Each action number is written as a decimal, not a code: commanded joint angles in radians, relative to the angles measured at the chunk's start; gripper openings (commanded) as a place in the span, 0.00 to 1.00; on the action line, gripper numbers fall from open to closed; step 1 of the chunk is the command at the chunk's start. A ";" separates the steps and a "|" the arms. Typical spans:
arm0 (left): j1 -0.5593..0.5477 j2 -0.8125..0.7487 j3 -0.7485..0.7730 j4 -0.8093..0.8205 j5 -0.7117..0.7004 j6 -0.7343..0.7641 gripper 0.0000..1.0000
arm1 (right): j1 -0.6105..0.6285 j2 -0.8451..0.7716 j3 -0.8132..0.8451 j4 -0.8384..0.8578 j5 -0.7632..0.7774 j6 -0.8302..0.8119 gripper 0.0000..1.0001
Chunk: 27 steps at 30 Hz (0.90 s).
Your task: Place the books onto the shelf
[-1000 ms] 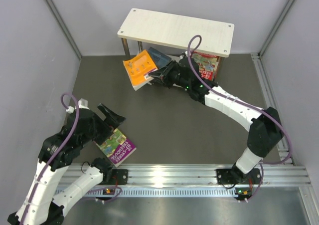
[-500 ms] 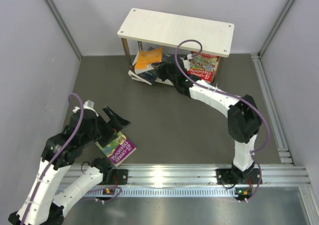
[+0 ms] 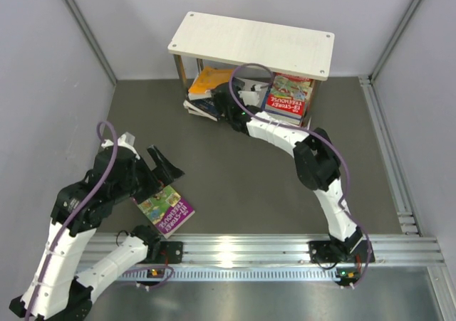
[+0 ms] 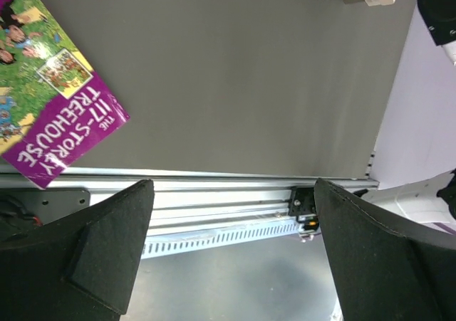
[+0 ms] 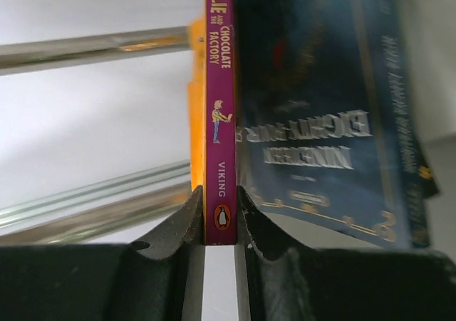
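R gripper (image 5: 219, 214): nearly closed, jaws clamped on the lower spine of the orange book (image 3: 209, 79). Spine is purple and stands upright between the fingers in the wrist view. The book sits under the shelf (image 3: 249, 43) top board at the left end, over a pile (image 3: 201, 107) that juts out past the shelf front. Blue book (image 5: 320, 122) lies against the orange book's right side.

L gripper (image 4: 231, 193): fully open, holds nothing, hovers above the table (image 3: 235, 171) near the front rail. Purple book (image 4: 50, 114) lies flat, cover up, just beside the L gripper.

Red book (image 3: 288, 95): at the shelf's right end, lying flat, cover facing up.
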 commanded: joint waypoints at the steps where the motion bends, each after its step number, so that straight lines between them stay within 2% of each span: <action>1: -0.002 0.021 0.050 -0.055 -0.051 0.080 0.99 | 0.047 0.006 0.045 -0.025 0.063 0.045 0.00; 6: -0.002 0.015 0.068 -0.061 -0.075 0.097 0.99 | 0.064 0.033 0.013 -0.031 0.031 0.068 0.01; 7: -0.002 0.015 0.073 -0.059 -0.081 0.098 0.99 | 0.058 0.046 0.006 -0.013 -0.022 0.069 0.13; 9: -0.002 0.015 0.073 -0.056 -0.085 0.101 0.99 | 0.051 0.056 0.001 -0.004 -0.090 0.077 0.27; 10: -0.002 0.015 0.071 -0.056 -0.083 0.101 0.99 | 0.051 0.054 -0.013 0.003 -0.098 0.078 0.48; 12: -0.002 0.012 0.068 -0.053 -0.081 0.098 0.99 | 0.051 0.042 -0.028 0.004 -0.104 0.072 0.65; 13: -0.002 0.010 0.065 -0.056 -0.080 0.095 0.99 | 0.048 0.027 -0.048 0.006 -0.104 0.069 0.77; 14: -0.002 0.000 0.061 -0.056 -0.080 0.091 0.99 | 0.045 0.022 -0.059 0.009 -0.106 0.066 0.81; 23: -0.002 -0.047 0.022 -0.044 -0.074 0.019 0.99 | 0.025 -0.073 -0.169 0.068 -0.346 0.017 0.98; 27: -0.002 -0.076 -0.013 -0.015 -0.055 -0.021 0.99 | 0.034 -0.162 -0.284 0.105 -0.488 -0.036 1.00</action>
